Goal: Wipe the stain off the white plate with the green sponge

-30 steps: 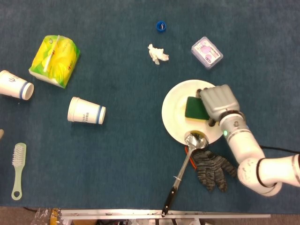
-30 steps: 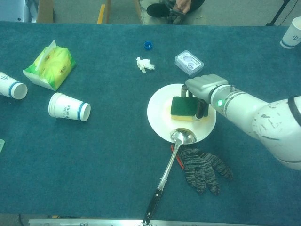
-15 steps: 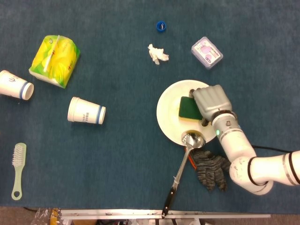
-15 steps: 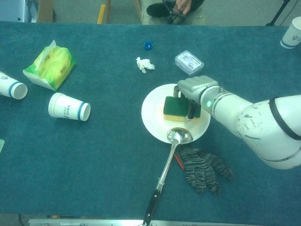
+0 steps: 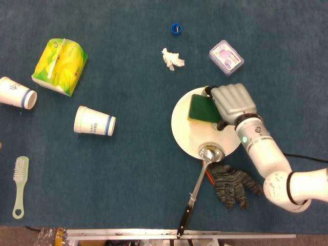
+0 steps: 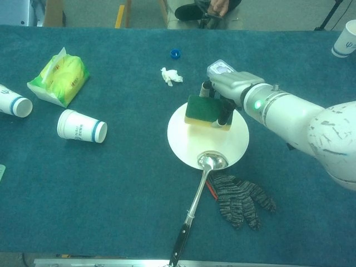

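In the head view, the green sponge [image 5: 198, 108] is held by the right hand [image 5: 233, 104], whose fingers are curled over the sponge's right edge. The sponge is held just above the white plate [image 5: 187, 136] at about the plate's twelve o'clock, near the far rim. The bare part of the plate is seen as plain white, and no stain can be made out at this size. A ladle [image 5: 201, 174] is laid with its bowl on the plate's rim at about six o'clock, and a grey glove [image 5: 233, 185] is lying on the tabletop [image 5: 128, 179] at roughly five o'clock from the plate. The left hand is not seen.

In the chest view, the sponge [image 6: 203, 109] is shown gripped between the fingers of the right hand [image 6: 225, 89], its yellow underside just visible, over the far edge of the plate [image 6: 189, 142]. It is not in contact with the plate. The left hand is not seen here either.

The wiping is judged to be well under way; since no mark is visible, little is thought to be left beyond a last pass and the setting down of the sponge.
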Motion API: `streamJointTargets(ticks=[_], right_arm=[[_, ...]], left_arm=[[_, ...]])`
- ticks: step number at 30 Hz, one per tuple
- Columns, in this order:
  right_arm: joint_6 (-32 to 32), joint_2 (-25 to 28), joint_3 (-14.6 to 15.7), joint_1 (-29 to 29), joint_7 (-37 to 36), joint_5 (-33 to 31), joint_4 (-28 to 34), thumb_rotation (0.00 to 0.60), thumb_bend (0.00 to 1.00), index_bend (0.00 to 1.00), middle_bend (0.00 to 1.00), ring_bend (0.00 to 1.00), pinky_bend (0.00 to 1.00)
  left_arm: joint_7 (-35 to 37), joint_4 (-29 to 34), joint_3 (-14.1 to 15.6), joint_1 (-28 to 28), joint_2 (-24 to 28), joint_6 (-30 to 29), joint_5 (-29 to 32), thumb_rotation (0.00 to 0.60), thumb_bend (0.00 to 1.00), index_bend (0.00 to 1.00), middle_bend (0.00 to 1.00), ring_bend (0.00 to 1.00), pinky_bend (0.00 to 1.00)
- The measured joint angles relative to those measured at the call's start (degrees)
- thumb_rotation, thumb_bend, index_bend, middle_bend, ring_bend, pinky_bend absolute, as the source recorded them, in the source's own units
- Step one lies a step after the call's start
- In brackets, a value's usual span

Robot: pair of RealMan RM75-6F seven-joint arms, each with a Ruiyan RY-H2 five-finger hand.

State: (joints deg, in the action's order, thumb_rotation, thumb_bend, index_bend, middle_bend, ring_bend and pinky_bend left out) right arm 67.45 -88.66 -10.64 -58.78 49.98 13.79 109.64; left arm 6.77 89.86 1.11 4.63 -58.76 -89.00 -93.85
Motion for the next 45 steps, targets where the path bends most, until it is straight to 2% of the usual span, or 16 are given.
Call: streamJointTargets(ticks=[8,23,29,39,45], right_arm=[[-1.3,-1.6,1.3,-1.0,1.1,-1.9,-1.7,0.600,0.19,0.31,0.35,0.37,0.64],[-2.1,-3.8,1.5,-6.3,7.6,-12.5,-4.8,0.600,0.19,0.31,0.35,0.37,0.64],[-1.1,-2.4,1.5,-7.1,8.8,-14.4,-3.3,0.600,0.19,0.31,0.35,0.37,0.64],[1.1,2.7,3.0,-7.3,10.5,-16.3,1.0,0.600,0.19,0.31,0.35,0.37,0.64],[1.8,2.1,3.8,-7.3,10.6,-15.1,0.5,0.600,0.19,0.31,0.35,0.37,0.64]], left_arm=[[0.1,0.0,0.1,0.1,0.0,0.5,0.0,0.600,0.18,0.15,0.12,0.05,0.16],[0.2,0.0,0.0,0.3,-0.1,0.6,-0.1,0.600,0.18,0.15,0.12,0.05,0.16],[0.4,-0.1,0.1,0.2,-0.2,0.4,-0.4,0.600,0.18,0.15,0.12,0.05,0.16],[0.2,0.1,0.2,0.0,-0.2,-0.2,-1.0,0.600,0.18,0.15,0.12,0.05,0.16],[0.4,0.1,0.2,0.0,-0.4,-0.5,-1.2,0.600,0.18,0.15,0.12,0.05,0.16]])
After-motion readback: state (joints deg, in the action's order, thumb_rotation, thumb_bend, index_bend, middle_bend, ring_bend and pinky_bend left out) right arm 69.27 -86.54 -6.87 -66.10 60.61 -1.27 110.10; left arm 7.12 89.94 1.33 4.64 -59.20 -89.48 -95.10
